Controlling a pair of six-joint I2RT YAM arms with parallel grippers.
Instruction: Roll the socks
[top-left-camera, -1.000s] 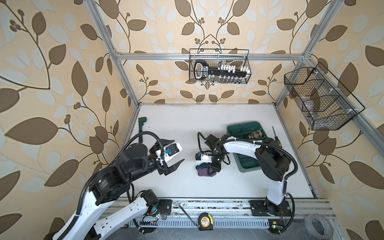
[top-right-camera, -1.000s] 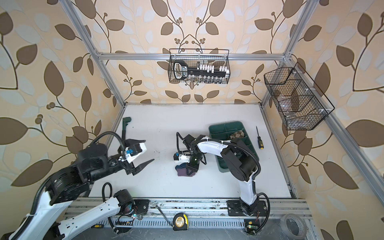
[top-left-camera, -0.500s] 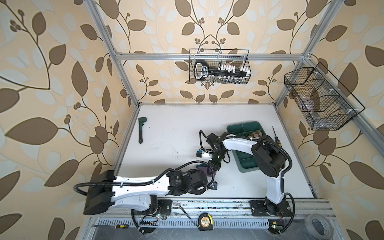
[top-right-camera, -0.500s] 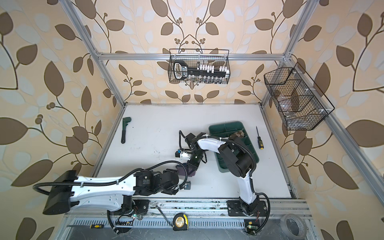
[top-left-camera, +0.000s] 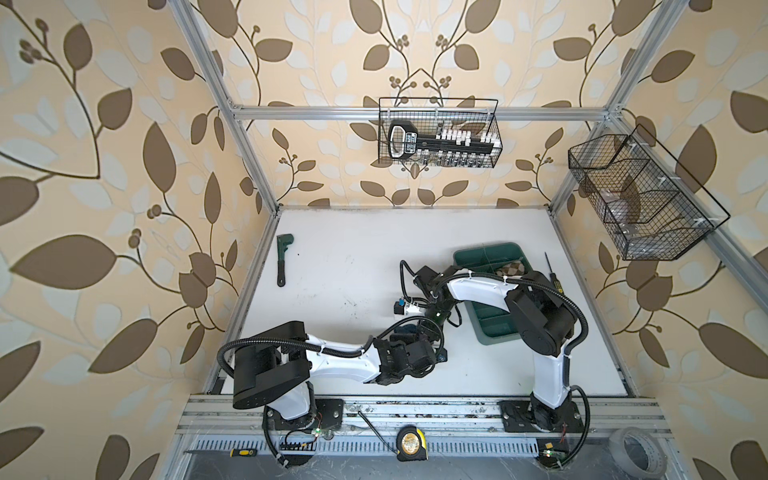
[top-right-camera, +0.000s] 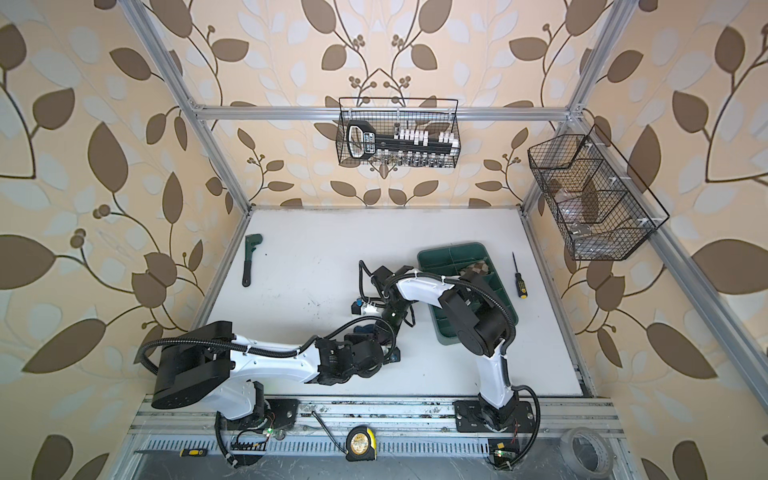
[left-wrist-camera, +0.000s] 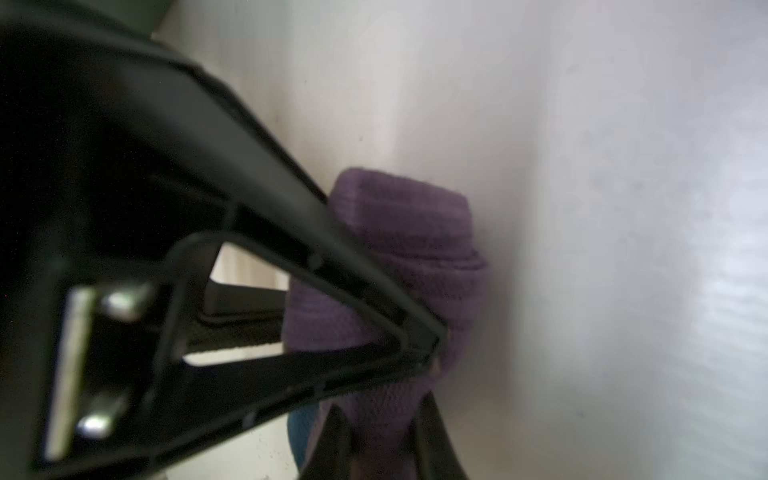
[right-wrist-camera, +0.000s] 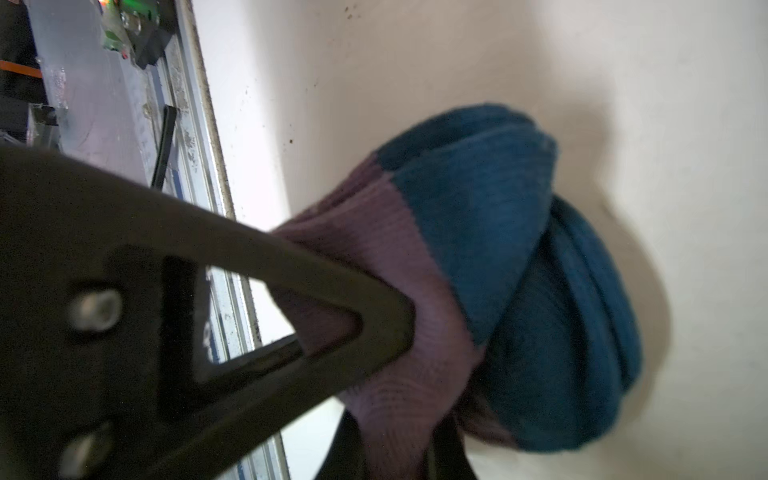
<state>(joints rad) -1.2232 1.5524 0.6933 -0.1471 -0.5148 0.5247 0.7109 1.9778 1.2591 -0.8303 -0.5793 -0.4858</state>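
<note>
Blue-toed purple sock (right-wrist-camera: 478, 257) sits rolled on the table (top-left-camera: 353, 257); argyle sock (top-left-camera: 513, 268) lies in the tray (top-left-camera: 492, 328).

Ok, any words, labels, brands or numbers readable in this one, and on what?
No text is legible.
Socket set handle in the wire basket: printed label, too small to read.
Tape measure face: label, too blurred to read.
Purple sock in the wrist views: no print.
</note>
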